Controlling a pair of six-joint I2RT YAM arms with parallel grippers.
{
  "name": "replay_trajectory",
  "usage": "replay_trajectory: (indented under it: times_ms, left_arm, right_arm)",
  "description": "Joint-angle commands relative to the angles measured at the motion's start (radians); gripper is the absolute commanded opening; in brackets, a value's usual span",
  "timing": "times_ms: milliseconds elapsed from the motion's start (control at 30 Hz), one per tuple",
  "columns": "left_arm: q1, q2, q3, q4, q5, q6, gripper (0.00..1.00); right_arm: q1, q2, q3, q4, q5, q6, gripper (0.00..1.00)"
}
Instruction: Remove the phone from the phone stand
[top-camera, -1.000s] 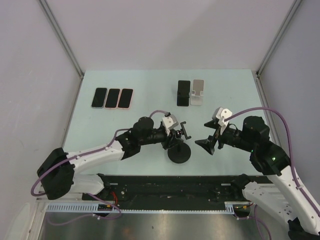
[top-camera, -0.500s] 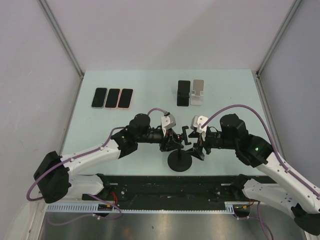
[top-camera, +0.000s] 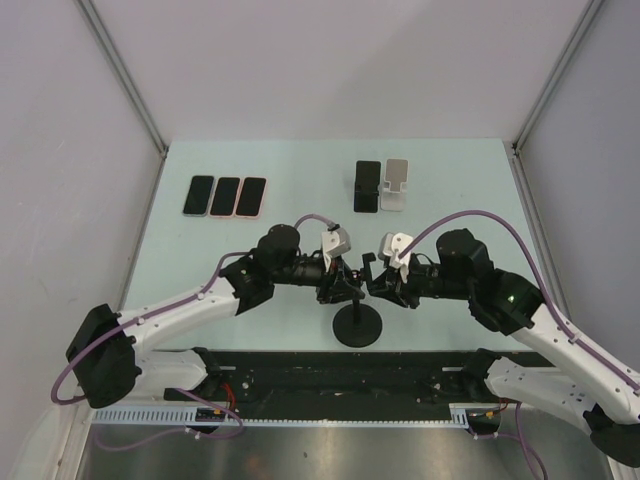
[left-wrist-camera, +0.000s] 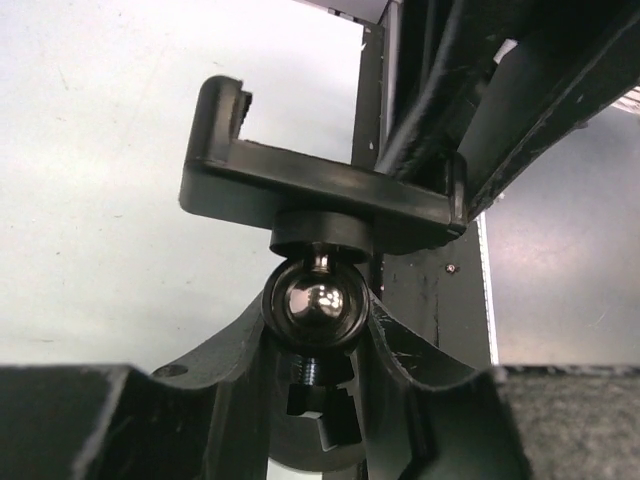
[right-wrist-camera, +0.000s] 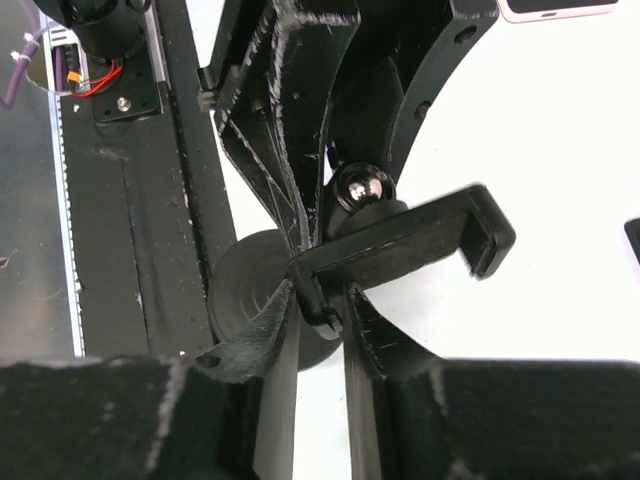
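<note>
Tabletop (top-camera: 300, 165) pale mint under phone stand (top-camera: 358, 327), grey panels (top-camera: 330, 60) around.

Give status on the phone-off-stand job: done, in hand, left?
Done: the clamp on the black stand looks empty in both wrist views; three phones lie flat far left. In hand: left end effector grips the ball joint, right end effector pinches one clamp end. Left: unclear; the white stand at the back looks empty too.
</note>
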Motion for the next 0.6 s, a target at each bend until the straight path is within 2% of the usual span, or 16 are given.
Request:
replay_trajectory:
  times_ms: [0, 67, 233, 300, 400, 433, 500, 567]
  left_arm:
    - [-0.002, -0.055, 0.081, 0.107, 0.03, 0.008, 0.02]
    - [-0.002, -0.055, 0.077, 0.106, -0.001, 0.02, 0.02]
    - [-0.012, -0.05, 0.048, 0.101, -0.096, 0.075, 0.01]
    - [-0.022, -0.047, 0.042, 0.1, -0.125, 0.088, 0.03]
    - [-0.025, -0.052, 0.038, 0.1, -0.16, 0.088, 0.24]
    - [-0.025, -0.061, 0.037, 0.1, -0.173, 0.086, 0.34]
    - [-0.025, -0.079, 0.031, 0.1, -0.229, 0.086, 0.44]
    - [-0.023, -0.111, 0.022, 0.1, -0.28, 0.088, 0.61]
  right_arm:
    - [0.019, 0.011, 0.009, 0.045, -0.037, 0.025, 0.13]
    - [0.018, 0.01, 0.009, 0.062, -0.043, 0.039, 0.0]
    - [0.019, 0.005, 0.009, 0.117, -0.049, 0.103, 0.0]
    - [0.019, 0.005, 0.009, 0.13, -0.05, 0.114, 0.0]
    - [0.019, 0.006, 0.009, 0.142, -0.027, 0.122, 0.0]
    - [0.019, 0.006, 0.009, 0.145, -0.005, 0.123, 0.0]
    - [0.018, 0.005, 0.009, 0.15, 0.022, 0.125, 0.0]
    - [0.018, 0.002, 0.009, 0.159, 0.068, 0.134, 0.0]
